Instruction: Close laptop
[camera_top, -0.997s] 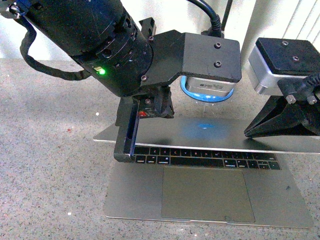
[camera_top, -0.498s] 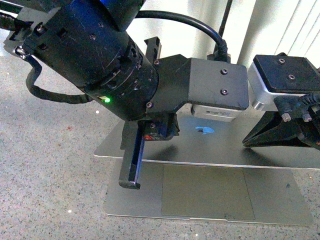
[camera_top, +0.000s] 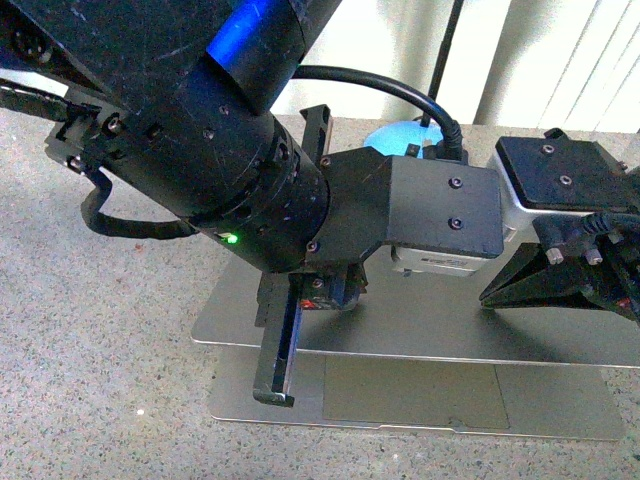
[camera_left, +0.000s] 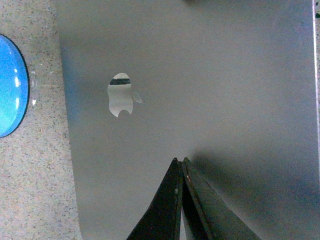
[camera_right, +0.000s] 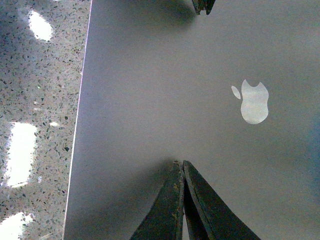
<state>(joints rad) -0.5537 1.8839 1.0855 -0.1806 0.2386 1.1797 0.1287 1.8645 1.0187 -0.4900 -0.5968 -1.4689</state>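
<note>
The laptop (camera_top: 420, 330) lies on a speckled stone counter (camera_top: 100, 330), its silver lid now partly closed over the base. Over half of the trackpad (camera_top: 410, 392) shows at the near edge. A second ago the black keys were in view, and half a second ago more of the trackpad was. The left gripper (camera_left: 180, 162) and the right gripper (camera_right: 180, 164) are both down at the lid. Each has its fingers pinched together with nothing between them. The apple logo (camera_left: 120, 95) shines on the lid between them. Just beyond the laptop's far edge sits a blue round object (camera_top: 400, 135). A black cable (camera_top: 400, 85) arcs above, and a pale ribbed wall (camera_top: 570, 70) rises behind.
</note>
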